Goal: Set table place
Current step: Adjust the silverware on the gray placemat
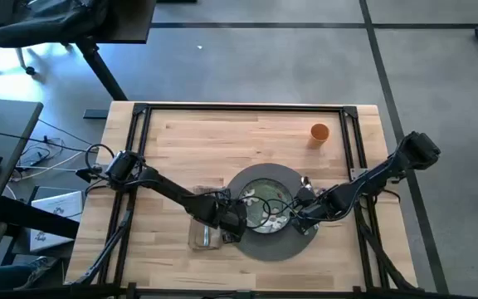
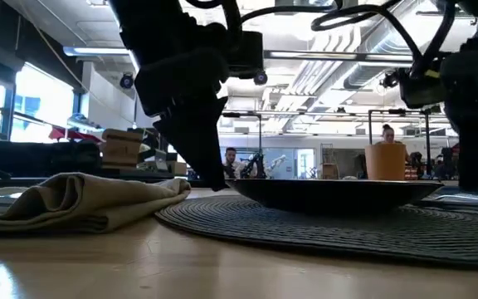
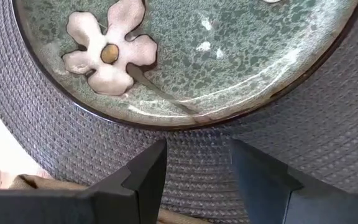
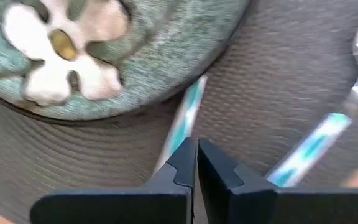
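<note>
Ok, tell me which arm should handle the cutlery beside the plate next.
Right. Its pincer hovers shut over a pale-handled utensil on the mat beside the plate. The left pincer is open at the plate's opposite edge, near the napkin.

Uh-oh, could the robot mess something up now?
Maybe. The right gripper is shut just above a pale-handled piece of cutlery right beside the plate, so it might bump or nudge the plate on the mat. The left gripper, open over the mat near the napkin, could snag it.
</note>
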